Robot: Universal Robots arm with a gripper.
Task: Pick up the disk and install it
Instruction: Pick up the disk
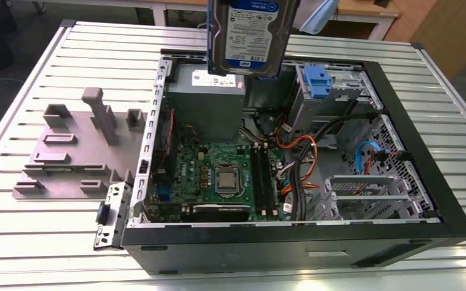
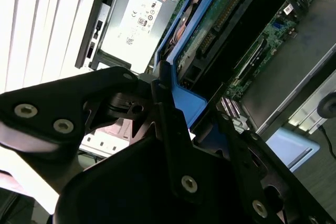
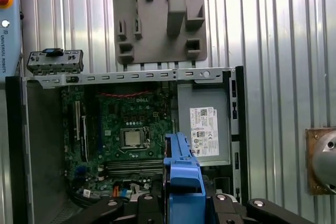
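Disk point(image 1: 249, 36), exterior view: hung upright, white-and-blue label facing the camera, raised above the far end of the open computer case point(image 1: 298, 244); lower edge overlapped the grey power supply box point(image 1: 204, 100) in the picture; upper edge ran out of frame. Case lay on its side on the slatted metal table point(image 1: 39, 242); motherboard point(image 1: 216, 176) exposed inside; drive bay with blue latch point(image 1: 318, 82) at the far corner, toward the exterior view's right; grey fixture plate point(image 1: 63, 157) just beside the case on the exterior view's left.

Second wrist view: my gripper point(image 2: 191, 109) was pressed onto the disk's blue carrier frame point(image 2: 184, 103), one black finger point(image 2: 163, 90) on each flank; I held the disk point(image 2: 210, 22) by that frame, its green circuit-board side showing; power supply box point(image 2: 134, 24) with white sticker lay beyond it, next to the table slats point(image 2: 42, 24); a part of the motherboard point(image 2: 273, 30) was visible past the disk's far edge.

First wrist view: carrier frame point(image 3: 181, 169) seen edge-on, pinched in my gripper point(image 3: 184, 203); disk well apart from the case interior beneath; motherboard point(image 3: 126, 129) and power supply box point(image 3: 205, 124) side by side inside the case point(image 3: 131, 76); fixture plate point(image 3: 157, 14) on the table point(image 3: 273, 51) beyond the case wall.
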